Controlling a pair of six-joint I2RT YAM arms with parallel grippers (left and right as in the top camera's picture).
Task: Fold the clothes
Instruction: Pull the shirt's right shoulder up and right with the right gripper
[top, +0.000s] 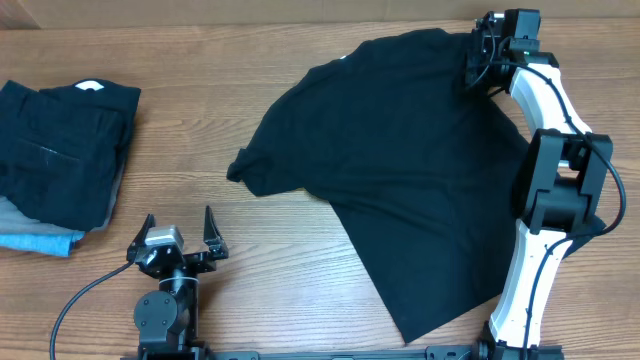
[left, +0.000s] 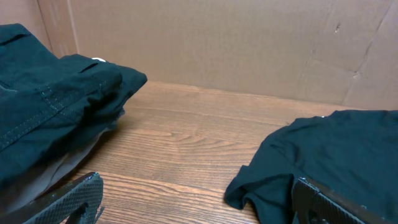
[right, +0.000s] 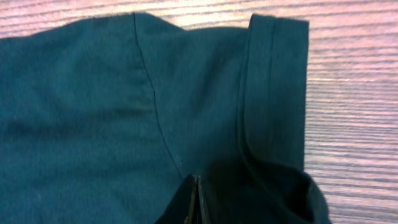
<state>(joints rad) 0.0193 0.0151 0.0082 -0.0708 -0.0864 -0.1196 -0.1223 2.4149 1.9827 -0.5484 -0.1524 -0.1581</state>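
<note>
- The left pincer (top: 180, 222) is held well above the bench (top: 300, 270), its jaws spread wide apart with nothing between them
- The right pincer (top: 487, 52) is seen with its jaws pressed together, tips down on the cloth; whether a fold is caught between them cannot be told
- The black T-shirt (top: 400, 170) is spread loosely on the bench, ahead of the left pincer and off to its right, well apart from it
- One sleeve is pointed towards the left pincer's side, and the shirt's far edge lies under the right pincer
- In the right wrist view a hemmed sleeve (right: 273, 87) is shown just ahead and to the right of the closed tips, with bare wood beyond it
- A stack of folded garments (top: 60, 150) is found ahead and to the left of the left pincer, clear of the T-shirt
</note>
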